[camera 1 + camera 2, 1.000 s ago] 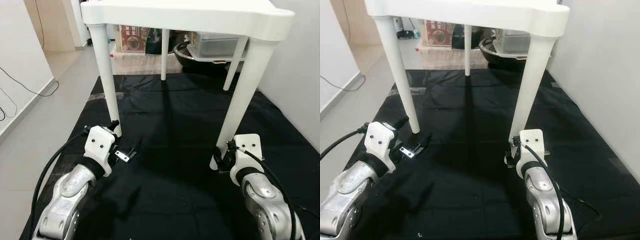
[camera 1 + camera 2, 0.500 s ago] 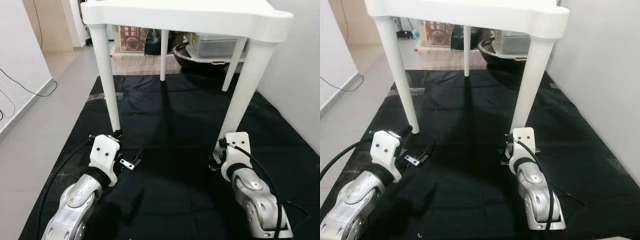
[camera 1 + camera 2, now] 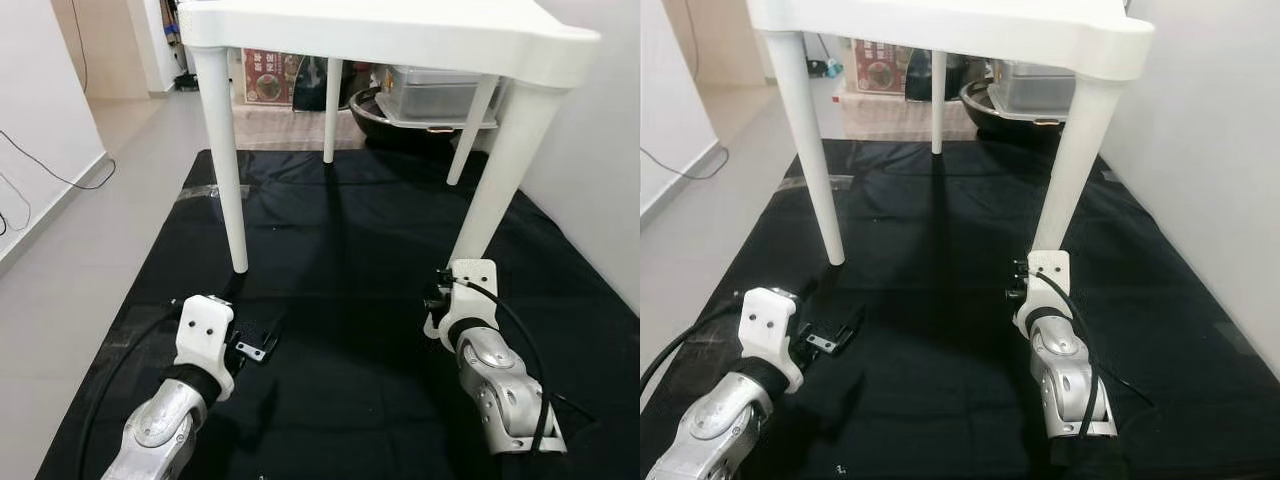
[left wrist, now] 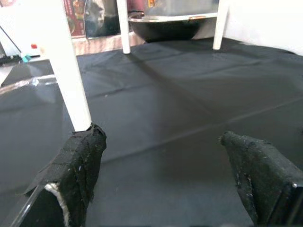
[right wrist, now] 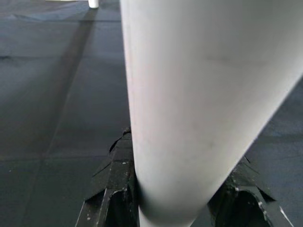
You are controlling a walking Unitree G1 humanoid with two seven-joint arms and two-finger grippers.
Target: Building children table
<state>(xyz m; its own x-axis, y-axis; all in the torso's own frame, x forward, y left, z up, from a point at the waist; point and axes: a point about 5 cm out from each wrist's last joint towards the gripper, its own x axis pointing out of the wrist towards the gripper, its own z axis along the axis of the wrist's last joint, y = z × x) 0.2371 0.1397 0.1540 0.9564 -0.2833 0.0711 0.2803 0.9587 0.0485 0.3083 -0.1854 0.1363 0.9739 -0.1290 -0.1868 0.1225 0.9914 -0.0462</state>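
A white children's table (image 3: 400,30) stands upright on its legs on a black mat (image 3: 340,230). My left gripper (image 4: 161,138) is open and low over the mat, a short way in front of the front-left leg (image 3: 225,170); nothing is between its fingers (image 4: 80,161). My right gripper (image 3: 440,300) is at the foot of the front-right leg (image 3: 495,170). In the right wrist view that leg (image 5: 199,94) sits between the two black fingers (image 5: 113,189), which press against both its sides.
A white wall (image 3: 600,180) runs close along the mat's right edge. Behind the table are a black bowl (image 3: 385,110) and a clear box (image 3: 440,90). Grey floor with a black cable (image 3: 50,175) lies to the left.
The view has shifted. My left gripper has drawn back from the front-left leg's foot toward me. My right gripper has stayed at the front-right leg's foot.
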